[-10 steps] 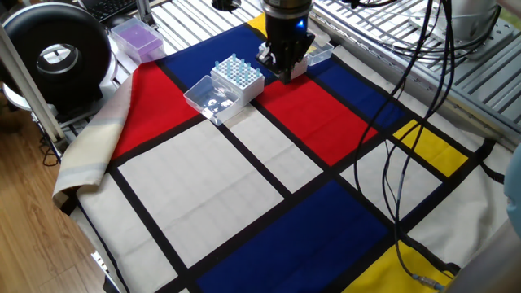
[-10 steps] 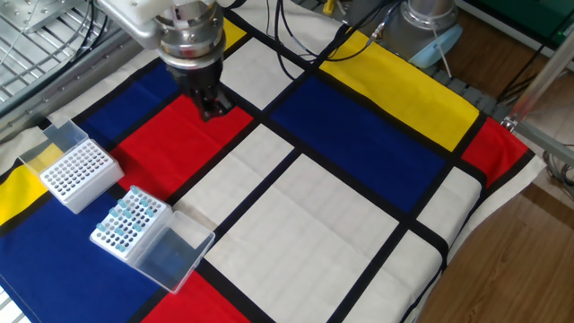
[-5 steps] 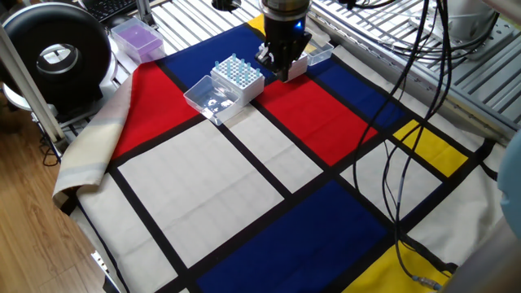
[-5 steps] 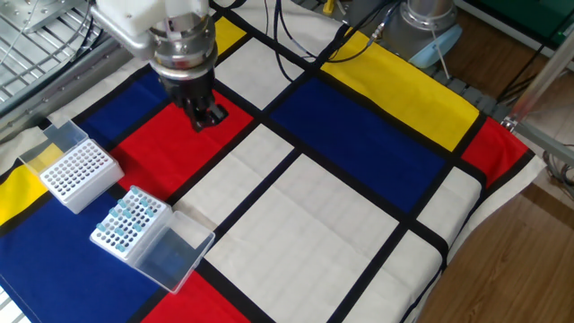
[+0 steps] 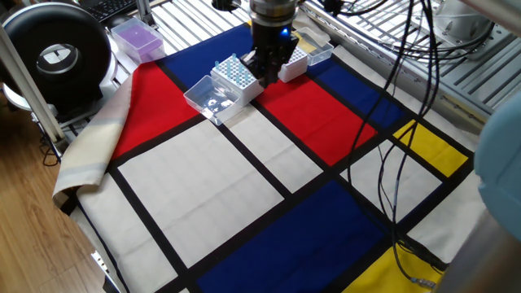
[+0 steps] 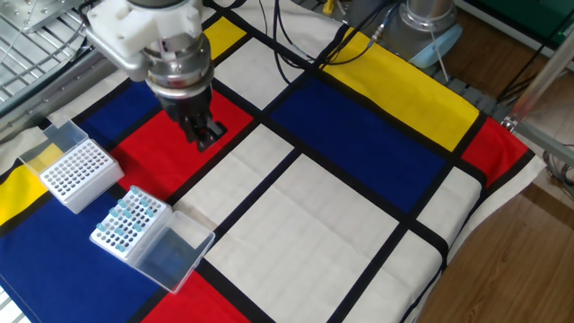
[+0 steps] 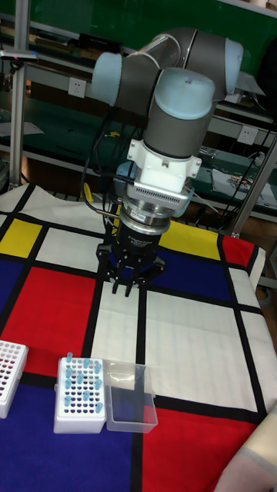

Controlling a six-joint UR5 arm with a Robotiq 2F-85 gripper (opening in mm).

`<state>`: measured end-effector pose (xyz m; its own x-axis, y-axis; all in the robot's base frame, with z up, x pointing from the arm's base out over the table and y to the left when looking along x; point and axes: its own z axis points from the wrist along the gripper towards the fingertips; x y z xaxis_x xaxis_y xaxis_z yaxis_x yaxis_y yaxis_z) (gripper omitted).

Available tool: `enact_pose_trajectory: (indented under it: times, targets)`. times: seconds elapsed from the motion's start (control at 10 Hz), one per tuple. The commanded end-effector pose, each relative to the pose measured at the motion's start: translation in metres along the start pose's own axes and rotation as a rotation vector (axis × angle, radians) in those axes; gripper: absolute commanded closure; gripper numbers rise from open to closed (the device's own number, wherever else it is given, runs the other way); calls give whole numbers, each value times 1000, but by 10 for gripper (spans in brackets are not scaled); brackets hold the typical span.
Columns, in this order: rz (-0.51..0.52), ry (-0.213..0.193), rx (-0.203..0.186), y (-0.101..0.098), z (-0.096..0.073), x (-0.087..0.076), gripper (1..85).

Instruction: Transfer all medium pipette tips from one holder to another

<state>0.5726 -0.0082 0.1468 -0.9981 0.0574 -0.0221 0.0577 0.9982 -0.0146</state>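
Note:
The medium pipette tips [image 6: 124, 218] are small pale-blue cones standing in a white holder [image 7: 81, 393], whose clear lid [image 6: 175, 253] lies open beside it. A second white holder [image 6: 79, 172] with a grid of holes stands next to it, and I see no tips in it. My gripper [image 6: 208, 137] hangs over the red patch, pointing down, apart from both holders. In the tall fixed view the gripper [image 7: 129, 289] is above and behind the tip holder. Its fingers are partly open, with nothing seen between them. In one fixed view the gripper [image 5: 264, 72] is just right of the tips [image 5: 234, 69].
A cloth of red, blue, yellow and white blocks [image 6: 359, 224] covers the table. A purple box [image 5: 137, 37] and a black round device [image 5: 57, 53] stand off its far-left edge. Cables [image 5: 407, 106] hang over the right side. Metal racks [image 6: 36, 36] border the cloth.
My gripper has moved across the red patch, away from the second holder's side and toward the holder with the tips. Both holders have stayed put.

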Motion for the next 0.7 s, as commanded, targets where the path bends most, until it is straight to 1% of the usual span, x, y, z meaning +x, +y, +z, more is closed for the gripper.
enact_pose_trajectory:
  times: [0.0, 0.1, 0.2, 0.3, 0.5, 0.6]
  targets:
    - [10, 10, 7, 14, 1, -14, 593]
    - [-7, 1, 3, 22, 8, -23, 593]
    - [-22, -6, 20, 21, 13, -30, 600]
    - [-33, -16, 22, 21, 18, -34, 603]
    - [-32, -36, 11, 27, 30, -43, 607]
    - [-26, -36, 18, 26, 33, -44, 613]
